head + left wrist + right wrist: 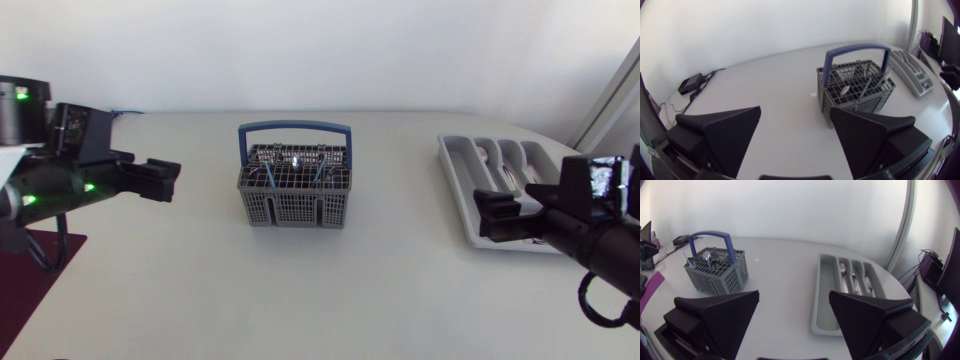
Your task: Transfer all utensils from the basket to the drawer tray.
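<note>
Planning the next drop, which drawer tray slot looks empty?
On the drawer tray, the wide slot nearest the basket; the narrower ones beside it show silver cutlery.

On the table (180, 270) the basket (295, 207), holding utensils (297, 158), stands centrally, the drawer tray (460, 190) well to its right.

No legible text or labels anywhere.
</note>
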Robot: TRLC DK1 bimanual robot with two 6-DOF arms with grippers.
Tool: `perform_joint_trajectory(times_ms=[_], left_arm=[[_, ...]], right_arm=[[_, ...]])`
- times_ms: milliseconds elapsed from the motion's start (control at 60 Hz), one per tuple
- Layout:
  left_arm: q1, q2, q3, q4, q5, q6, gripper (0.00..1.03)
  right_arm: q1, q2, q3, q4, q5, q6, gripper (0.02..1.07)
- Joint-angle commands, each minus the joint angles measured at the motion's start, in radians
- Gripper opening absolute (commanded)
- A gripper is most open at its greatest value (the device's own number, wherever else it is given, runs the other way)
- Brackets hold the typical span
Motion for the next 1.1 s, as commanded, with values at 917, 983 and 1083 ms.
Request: perform_joint_trajectory(times_ms=[917, 983, 1083], left_arm=[[-0.317, 0.677, 0.492, -0.169, -0.252, 0.301, 0.72], [-0.312, 0.693, 0.491, -0.140, -0.271, 0.307, 0.63], [-0.308, 0.703, 0.487, -0.114, -0.274, 0.311, 0.59]], right_arm=[[0.130, 0.435, 0.296, -0.244, -0.217, -0.136, 1.02], [0.136, 0.435, 0.296, -0.244, -0.214, -0.136, 1.02], [0.138, 0.435, 0.293, -0.245, -0.214, -0.136, 1.02]])
